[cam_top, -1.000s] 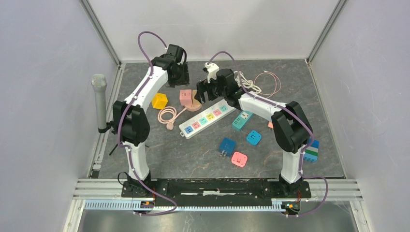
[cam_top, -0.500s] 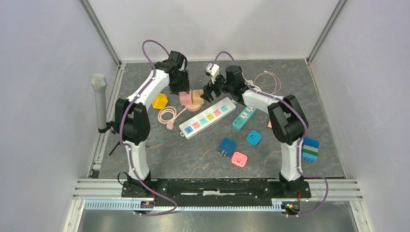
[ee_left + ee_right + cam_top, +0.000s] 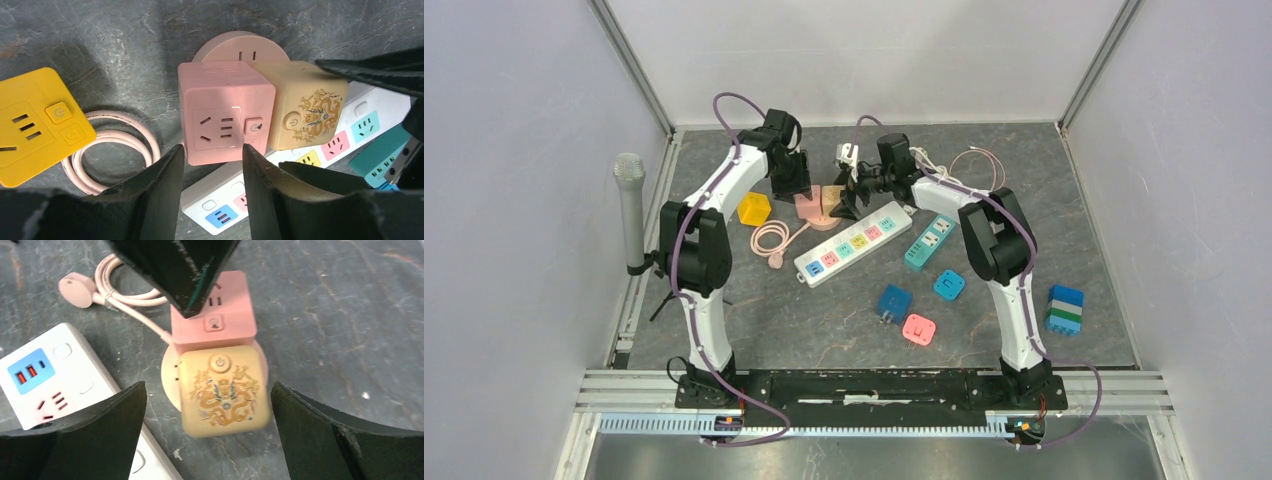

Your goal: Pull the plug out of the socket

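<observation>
A round pink socket base (image 3: 240,44) carries two cube plugs side by side: a pink one (image 3: 226,112) and a beige one with a gold dragon (image 3: 225,390). In the top view they sit at mid-back, pink (image 3: 807,203) and beige (image 3: 831,198). My left gripper (image 3: 210,170) is open and hovers over the pink cube's near edge. My right gripper (image 3: 207,387) is wide open, its fingers on either side of the beige cube and apart from it. One left finger (image 3: 175,265) shows above the pink cube in the right wrist view.
A white power strip (image 3: 854,243) lies right beside the base. A yellow cube (image 3: 754,208) and a coiled pink cable (image 3: 771,238) lie to the left. A teal strip (image 3: 927,241), blue cubes (image 3: 893,303), a pink adapter (image 3: 918,328), toy blocks (image 3: 1064,308) and loose cables (image 3: 959,170) lie to the right. A microphone (image 3: 630,210) stands at the left edge.
Both arms have closed in on the pink socket base: the left gripper came nearer over the pink cube, and the right gripper swung left and down over the beige cube.
</observation>
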You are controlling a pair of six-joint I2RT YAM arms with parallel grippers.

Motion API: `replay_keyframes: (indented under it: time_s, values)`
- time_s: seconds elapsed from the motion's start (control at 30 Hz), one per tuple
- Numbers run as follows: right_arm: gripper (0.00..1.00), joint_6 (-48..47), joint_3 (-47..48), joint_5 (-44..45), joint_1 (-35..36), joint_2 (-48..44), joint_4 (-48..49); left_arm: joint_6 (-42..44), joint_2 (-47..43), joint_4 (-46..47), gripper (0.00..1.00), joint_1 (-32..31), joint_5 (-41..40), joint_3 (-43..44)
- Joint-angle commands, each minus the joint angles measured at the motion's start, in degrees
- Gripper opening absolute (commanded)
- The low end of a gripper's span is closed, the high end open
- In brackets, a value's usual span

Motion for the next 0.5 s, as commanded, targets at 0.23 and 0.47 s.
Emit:
replay_keyframes:
  time_s: [0.23, 0.47]
  values:
    - [0.82, -0.6, 0.6, -4.5, 0.1, 3.2, 4.8, 1.5, 2.2, 1.1, 0.49, 0.2, 3.7, -0.7]
    - [0.45, 4.0, -9.6, -1.5, 0.1, -1.9, 21.6, 0.7, 2.4, 1.1, 0.46, 0.3, 4.3, -1.8]
